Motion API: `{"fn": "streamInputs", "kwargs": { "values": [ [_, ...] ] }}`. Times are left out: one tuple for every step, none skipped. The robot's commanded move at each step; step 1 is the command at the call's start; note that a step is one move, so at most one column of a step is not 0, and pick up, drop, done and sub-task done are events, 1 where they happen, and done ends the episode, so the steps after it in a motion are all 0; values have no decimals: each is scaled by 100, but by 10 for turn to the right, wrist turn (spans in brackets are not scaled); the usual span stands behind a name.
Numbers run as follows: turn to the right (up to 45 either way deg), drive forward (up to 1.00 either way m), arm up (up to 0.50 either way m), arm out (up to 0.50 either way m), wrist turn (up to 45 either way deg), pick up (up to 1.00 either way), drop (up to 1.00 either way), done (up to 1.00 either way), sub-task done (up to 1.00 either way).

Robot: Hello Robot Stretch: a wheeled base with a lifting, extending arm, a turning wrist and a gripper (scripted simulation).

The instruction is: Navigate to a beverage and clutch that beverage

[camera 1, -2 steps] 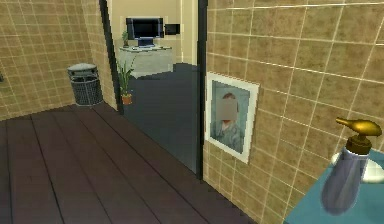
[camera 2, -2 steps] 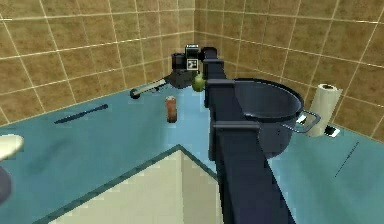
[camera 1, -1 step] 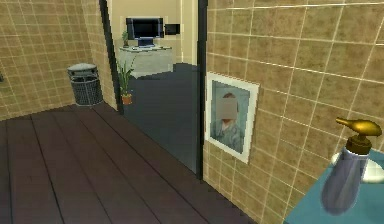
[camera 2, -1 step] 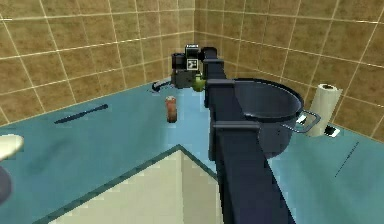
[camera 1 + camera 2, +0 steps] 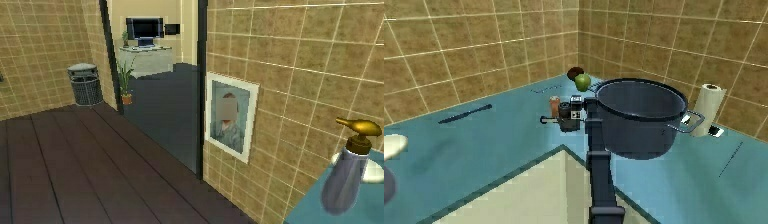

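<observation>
Beverage is not a name I can fix on any shape with certainty: a small reddish-brown thing (image 5: 555, 103) stands on the teal counter (image 5: 484, 140) at the far end of the gripper (image 5: 550, 119). Whether the fingers grasp it or anything else cannot be told. Just beside the arm (image 5: 598, 175), toward the arm side view's right, sits a dark blue pot (image 5: 639, 125). Beyond it, a green apple (image 5: 583, 80) and a white paper roll (image 5: 706, 102) stand near the tiled wall (image 5: 474, 40). In the forward view a gold-topped pump bottle (image 5: 350, 165) stands on the counter, with a framed picture (image 5: 230, 115) near it on the wall.
</observation>
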Motion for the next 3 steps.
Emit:
{"fn": "streamInputs", "kwargs": {
  "values": [
    [0,0,0,0,0,100,0,0,0],
    [0,0,10,0,0,0,0,0,0],
    [0,0,0,0,0,0,0,100,0]
  ]
}}
